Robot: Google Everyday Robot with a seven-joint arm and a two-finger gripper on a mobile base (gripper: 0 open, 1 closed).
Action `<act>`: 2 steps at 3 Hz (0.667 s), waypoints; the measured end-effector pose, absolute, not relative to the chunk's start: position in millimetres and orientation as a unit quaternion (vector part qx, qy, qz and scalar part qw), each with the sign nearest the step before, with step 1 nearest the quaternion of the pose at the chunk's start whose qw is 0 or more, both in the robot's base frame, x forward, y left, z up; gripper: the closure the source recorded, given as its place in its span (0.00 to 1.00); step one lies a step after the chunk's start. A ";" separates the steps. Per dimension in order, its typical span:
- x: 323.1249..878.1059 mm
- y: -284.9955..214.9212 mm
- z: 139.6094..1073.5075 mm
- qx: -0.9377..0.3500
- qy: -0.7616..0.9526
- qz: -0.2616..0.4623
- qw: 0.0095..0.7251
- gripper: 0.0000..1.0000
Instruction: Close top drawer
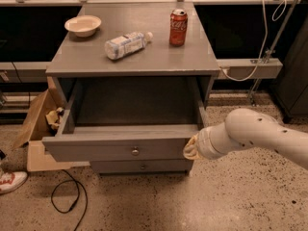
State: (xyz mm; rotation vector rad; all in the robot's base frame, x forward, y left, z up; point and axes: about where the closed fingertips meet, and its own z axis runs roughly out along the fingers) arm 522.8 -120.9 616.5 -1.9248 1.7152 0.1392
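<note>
The top drawer (96, 148) stood pulled well out of the desk (159, 57), its inside bare and its knob (135, 151) at the centre of the front panel. The gripper (189, 149) was at the right end of that panel, against its edge; whether it was released or clenched could not be told. On the desk sat a bowl (83, 25) at rear left, a bottle (126, 44) lying on its side, and a can (178, 27) upright at rear right. A cardboard box (36, 124) stood on the floor to the left.
</note>
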 end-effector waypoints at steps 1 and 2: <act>552.3 -117.9 611.9 -0.711 0.640 0.041 0.288 1.00; 574.1 -115.9 612.9 -0.704 0.642 0.038 0.299 1.00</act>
